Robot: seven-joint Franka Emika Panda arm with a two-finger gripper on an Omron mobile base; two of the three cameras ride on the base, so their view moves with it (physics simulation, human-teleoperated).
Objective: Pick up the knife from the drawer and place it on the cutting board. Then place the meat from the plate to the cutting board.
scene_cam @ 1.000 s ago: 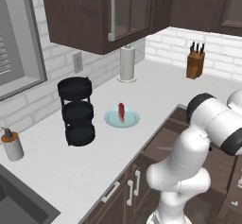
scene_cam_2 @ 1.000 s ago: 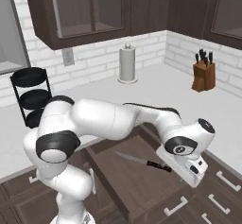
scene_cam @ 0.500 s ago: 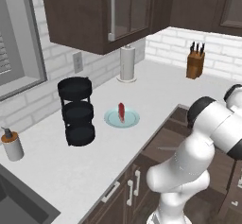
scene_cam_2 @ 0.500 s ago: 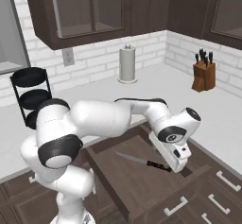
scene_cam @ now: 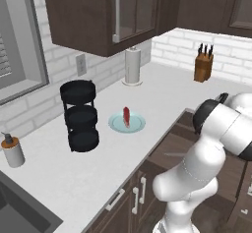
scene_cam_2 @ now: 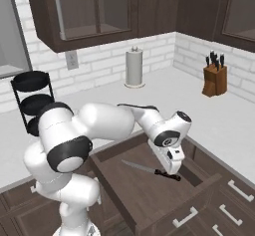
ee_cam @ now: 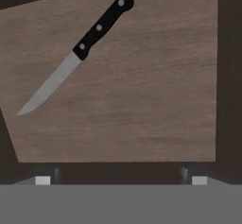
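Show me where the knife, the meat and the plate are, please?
knife [ee_cam: 75, 53]: hand view, where blade meets black handle.
meat [scene_cam: 126, 115]: left base view, middle of the red strip.
plate [scene_cam: 139, 124]: left base view, bare teal surface beside the meat.

Meat [scene_cam: 126, 114] lies on teal plate [scene_cam: 127, 123] mid-frame on white countertop [scene_cam: 74, 173]; black tiered rack [scene_cam: 80, 115] just left, paper towel roll [scene_cam: 132, 65] above, knife block [scene_cam: 203, 63] upper right.

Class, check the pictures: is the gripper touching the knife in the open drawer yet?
Apart. In the hand view the knife lies flat on the drawer floor, with bare wood between it and the open gripper at the bottom edge.
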